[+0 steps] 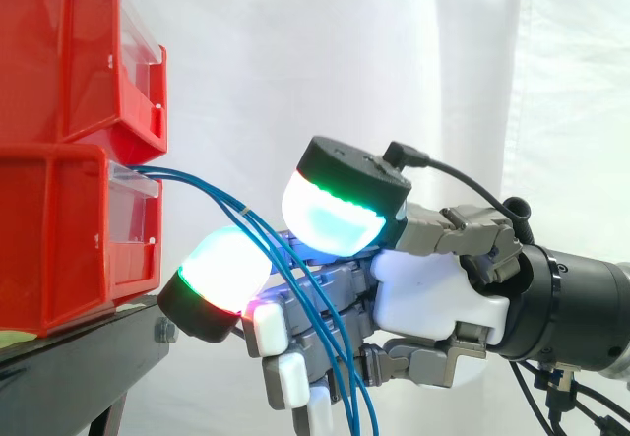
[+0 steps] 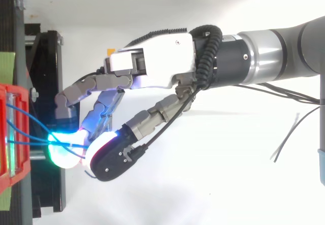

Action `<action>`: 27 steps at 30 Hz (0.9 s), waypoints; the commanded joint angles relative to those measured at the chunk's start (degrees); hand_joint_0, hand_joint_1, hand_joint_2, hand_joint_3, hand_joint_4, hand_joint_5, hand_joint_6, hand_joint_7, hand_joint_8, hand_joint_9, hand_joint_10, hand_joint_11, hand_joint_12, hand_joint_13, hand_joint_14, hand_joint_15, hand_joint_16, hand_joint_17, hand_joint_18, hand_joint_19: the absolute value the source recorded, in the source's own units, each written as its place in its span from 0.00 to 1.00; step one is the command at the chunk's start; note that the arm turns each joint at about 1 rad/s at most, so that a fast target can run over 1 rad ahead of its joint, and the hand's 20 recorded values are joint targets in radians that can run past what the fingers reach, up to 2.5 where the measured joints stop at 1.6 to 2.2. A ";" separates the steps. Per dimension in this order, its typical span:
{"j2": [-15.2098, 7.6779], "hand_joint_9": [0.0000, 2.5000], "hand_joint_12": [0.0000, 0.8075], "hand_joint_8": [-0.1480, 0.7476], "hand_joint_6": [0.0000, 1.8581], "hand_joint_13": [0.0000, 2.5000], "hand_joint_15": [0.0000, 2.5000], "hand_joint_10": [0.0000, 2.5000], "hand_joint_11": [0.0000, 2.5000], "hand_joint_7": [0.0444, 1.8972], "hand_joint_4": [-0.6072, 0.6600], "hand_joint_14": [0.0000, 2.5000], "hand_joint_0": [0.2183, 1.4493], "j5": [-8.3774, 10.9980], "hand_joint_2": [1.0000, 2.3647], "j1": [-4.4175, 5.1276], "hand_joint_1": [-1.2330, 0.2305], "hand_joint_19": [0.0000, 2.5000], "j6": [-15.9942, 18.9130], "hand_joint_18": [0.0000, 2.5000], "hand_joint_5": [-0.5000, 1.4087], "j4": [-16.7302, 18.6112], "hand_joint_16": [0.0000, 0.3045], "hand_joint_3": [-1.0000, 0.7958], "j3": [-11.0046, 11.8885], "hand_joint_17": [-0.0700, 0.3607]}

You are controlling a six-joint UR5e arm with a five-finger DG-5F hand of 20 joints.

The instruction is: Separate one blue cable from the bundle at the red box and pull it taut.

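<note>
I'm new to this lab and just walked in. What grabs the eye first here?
A robot hand glowing cyan and green comes in from the right, among thin blue cables. These arc out of the lower of two stacked red plastic bins at left, on a black stand, and hang down past the hand.

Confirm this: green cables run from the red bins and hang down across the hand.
Wrong colour: the side view shows the cables are blue, not green. They do run from the red bins and hang down across the hand.
</note>
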 commanded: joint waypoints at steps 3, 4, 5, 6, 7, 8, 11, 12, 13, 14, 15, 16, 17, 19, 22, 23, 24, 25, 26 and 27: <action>0.01 0.31 0.54 0.61 0.30 0.39 0.23 0.01 0.23 0.63 0.72 0.01 0.46 -0.43 0.01 -0.25 0.39 0.28 0.00 0.33 0.19 -0.10 0.20 0.44 0.07 0.47; 0.01 0.31 0.54 0.61 0.30 0.39 0.23 0.01 0.23 0.63 0.71 0.01 0.46 -0.43 0.01 -0.25 0.39 0.28 0.09 0.34 0.19 -0.10 0.19 0.44 -0.02 0.47; 0.01 0.31 0.54 0.61 0.30 0.39 0.23 0.01 0.23 0.63 0.72 0.01 0.46 -0.43 0.01 -0.25 0.39 0.28 0.09 0.34 0.19 -0.18 0.20 0.44 -0.02 0.47; 0.01 0.31 0.54 0.61 0.31 0.39 0.23 0.01 0.23 0.63 0.71 0.01 0.45 -0.43 0.01 -0.25 0.39 0.28 0.09 0.34 0.19 -0.10 0.20 0.44 0.07 0.47; 0.01 0.31 0.54 0.61 0.32 0.39 0.23 0.01 0.24 0.60 0.72 0.01 0.45 -0.43 0.01 -0.25 0.39 0.28 0.09 0.34 0.19 -0.10 0.20 0.43 0.07 0.47; 0.27 0.31 0.54 0.61 0.32 0.39 0.23 0.01 0.24 0.60 0.72 0.01 0.45 -0.51 0.01 -0.42 0.39 0.28 0.09 0.34 0.19 -0.10 0.20 0.44 0.16 0.47; 0.45 0.32 0.54 0.61 0.36 0.39 0.23 0.01 0.25 0.55 0.72 0.01 0.49 -0.95 0.01 -0.51 0.39 0.30 0.09 0.32 0.18 -0.10 0.19 0.46 0.42 0.47; 0.45 0.32 0.54 0.61 0.37 0.39 0.24 0.01 0.24 0.53 0.72 0.01 0.50 -1.13 0.01 -0.60 0.39 0.31 0.09 0.32 0.18 -0.18 0.19 0.47 0.51 0.47; 0.45 0.32 0.54 0.61 0.37 0.39 0.24 0.01 0.24 0.53 0.72 0.01 0.50 -1.30 0.01 -0.69 0.39 0.31 0.09 0.32 0.18 -0.18 0.19 0.47 0.60 0.47; 0.45 0.32 0.53 0.61 0.38 0.39 0.24 0.01 0.24 0.53 0.71 0.01 0.51 -1.39 0.01 -0.69 0.39 0.31 0.09 0.31 0.18 -0.18 0.19 0.47 0.68 0.47; 0.45 0.32 0.54 0.61 0.38 0.39 0.25 0.01 0.25 0.51 0.71 0.01 0.51 -1.57 0.01 -0.69 0.38 0.31 0.09 0.31 0.17 -0.27 0.19 0.47 0.77 0.47; 0.45 0.32 0.54 0.61 0.39 0.39 0.24 0.01 0.25 0.51 0.71 0.01 0.52 -1.74 0.01 -0.77 0.38 0.31 0.09 0.31 0.17 -0.53 0.19 0.46 0.86 0.47; 0.45 0.32 0.54 0.61 0.39 0.39 0.25 0.01 0.25 0.51 0.71 0.01 0.52 -1.74 0.01 -0.77 0.38 0.31 0.09 0.31 0.17 -0.71 0.19 0.46 0.86 0.47; 0.45 0.32 0.54 0.60 0.42 0.40 0.25 0.01 0.25 0.49 0.70 0.01 0.52 -1.74 0.01 -0.77 0.37 0.31 0.09 0.32 0.17 -0.80 0.19 0.45 0.95 0.47; 0.45 0.32 0.54 0.60 0.42 0.40 0.25 0.01 0.26 0.50 0.71 0.01 0.51 -1.83 0.01 -0.77 0.34 0.30 0.09 0.33 0.16 -0.89 0.19 0.44 0.95 0.47; 0.45 0.32 0.54 0.61 0.43 0.40 0.25 0.01 0.27 0.48 0.72 0.01 0.50 -1.83 0.01 -0.77 0.34 0.30 0.09 0.33 0.16 -0.89 0.19 0.44 0.95 0.47; 0.45 0.31 0.54 0.60 0.44 0.40 0.25 0.01 0.27 0.46 0.73 0.01 0.49 -1.83 0.01 -0.77 0.33 0.29 0.00 0.34 0.15 -0.89 0.19 0.44 1.03 0.47; 0.45 0.31 0.54 0.60 0.44 0.40 0.25 0.01 0.27 0.46 0.74 0.01 0.46 -1.83 0.01 -0.77 0.32 0.27 0.00 0.36 0.15 -0.89 0.20 0.42 0.95 0.47; 0.45 0.31 0.54 0.61 0.44 0.40 0.24 0.01 0.27 0.46 0.73 0.01 0.45 -1.83 0.01 -0.77 0.31 0.27 0.00 0.36 0.15 -0.89 0.20 0.40 1.03 0.48; 0.45 0.31 0.54 0.61 0.44 0.40 0.24 0.01 0.28 0.47 0.74 0.01 0.43 -1.83 0.01 -0.77 0.30 0.26 0.00 0.37 0.15 -0.89 0.20 0.37 1.03 0.48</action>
